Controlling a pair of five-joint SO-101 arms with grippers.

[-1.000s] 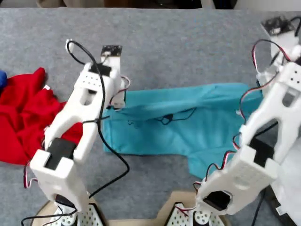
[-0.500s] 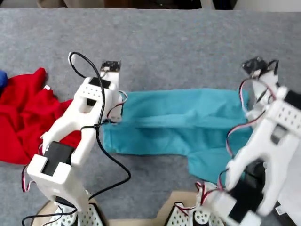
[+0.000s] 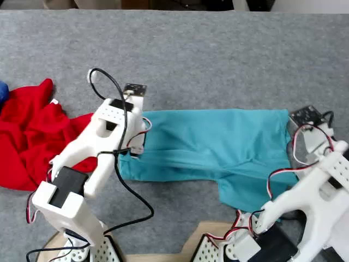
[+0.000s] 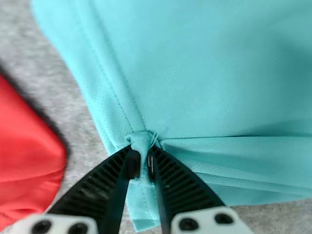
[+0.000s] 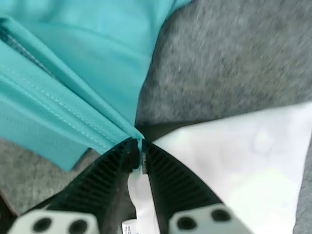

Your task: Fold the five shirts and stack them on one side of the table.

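A teal shirt (image 3: 212, 144) lies spread across the middle of the grey table (image 3: 218, 54), partly folded along its length. My left gripper (image 4: 143, 165) is shut on a pinch of the teal shirt (image 4: 204, 73) at its left edge; the left arm (image 3: 109, 136) stands over that edge in the high view. My right gripper (image 5: 140, 158) is shut on the teal shirt (image 5: 73, 73) at its right edge, with the right arm (image 3: 311, 164) above it. A red shirt (image 3: 32, 136) lies crumpled at the table's left side.
A white garment (image 5: 234, 165) lies beside the teal shirt's right edge under my right gripper. A bit of blue cloth (image 3: 2, 91) shows at the far left edge. Both arm bases (image 3: 207, 248) stand at the front edge. Bare grey table stretches along the back.
Both arms have pulled toward the front with the teal shirt's edge, the right arm much more. The shirt's far edge has come forward and the fold is still there.
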